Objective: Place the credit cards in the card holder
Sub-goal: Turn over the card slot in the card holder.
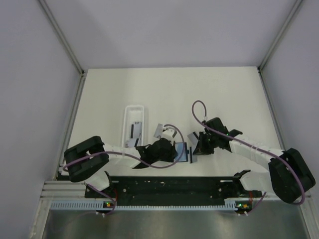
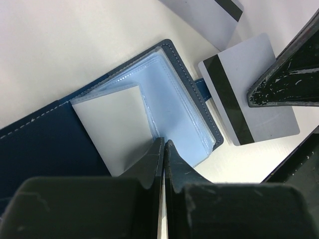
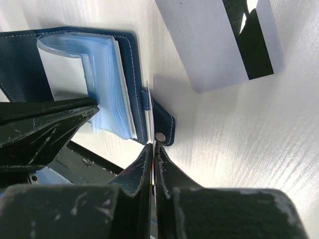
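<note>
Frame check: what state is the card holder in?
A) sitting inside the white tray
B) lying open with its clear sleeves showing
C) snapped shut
B: the card holder lies open, its snap tab loose and its pale blue sleeves exposed in both wrist views.

Both arms reach inward from the lower corners of the overhead view, elbows bent, wrists nearly meeting at the centre. The left gripper (image 1: pixel 173 151) points right and the right gripper (image 1: pixel 198 149) points left. In each wrist view, the dark fingers (image 2: pixel 149 167) are pressed almost together, leaving a thin slit.
</note>
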